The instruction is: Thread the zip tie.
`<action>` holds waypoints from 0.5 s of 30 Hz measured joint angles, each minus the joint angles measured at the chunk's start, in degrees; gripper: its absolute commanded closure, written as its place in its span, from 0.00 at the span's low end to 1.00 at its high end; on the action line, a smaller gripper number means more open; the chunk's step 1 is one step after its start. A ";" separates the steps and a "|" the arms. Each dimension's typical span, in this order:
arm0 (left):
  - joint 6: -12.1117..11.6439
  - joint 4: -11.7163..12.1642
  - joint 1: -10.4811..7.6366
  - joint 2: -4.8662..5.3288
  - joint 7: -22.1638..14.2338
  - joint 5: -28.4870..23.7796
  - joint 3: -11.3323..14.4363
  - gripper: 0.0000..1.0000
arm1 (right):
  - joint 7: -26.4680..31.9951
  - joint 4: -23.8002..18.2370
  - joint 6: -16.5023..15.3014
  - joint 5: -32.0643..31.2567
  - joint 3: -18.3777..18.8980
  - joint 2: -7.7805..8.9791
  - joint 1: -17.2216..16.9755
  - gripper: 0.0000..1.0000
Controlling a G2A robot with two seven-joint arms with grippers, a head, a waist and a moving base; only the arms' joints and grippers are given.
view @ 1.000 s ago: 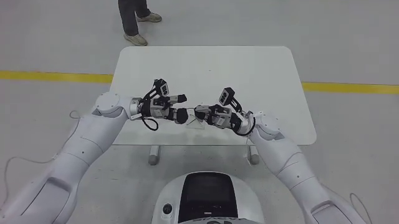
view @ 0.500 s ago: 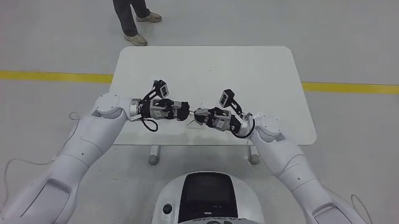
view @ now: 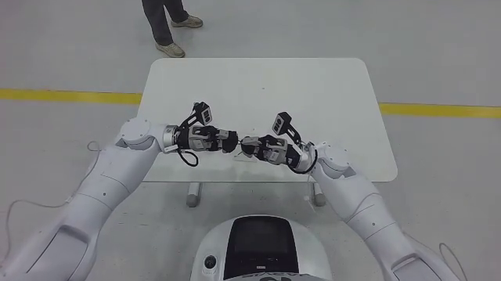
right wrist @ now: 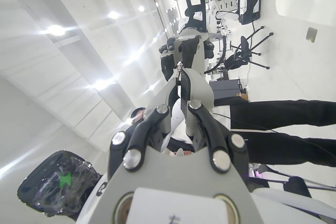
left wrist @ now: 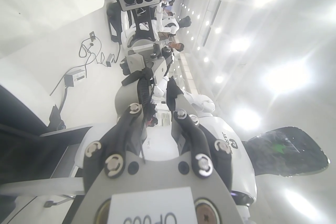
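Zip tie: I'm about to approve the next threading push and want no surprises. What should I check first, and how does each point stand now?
1. Grippers face each other tip to tip: ok; the left gripper and right gripper nearly meet in the top view.
2. Both are above the table, so a drop would land on it: ok.
3. Zip tie located: cannot tell; too thin to make out.
4. Firm hold on each end: cannot tell.
5. Tail lined up with the head's slot: cannot tell.
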 measured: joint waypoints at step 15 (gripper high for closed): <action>0.31 0.04 0.17 -0.11 -0.27 0.38 -0.30 1.00 | 0.32 0.37 0.17 0.30 -0.55 0.03 0.38 1.00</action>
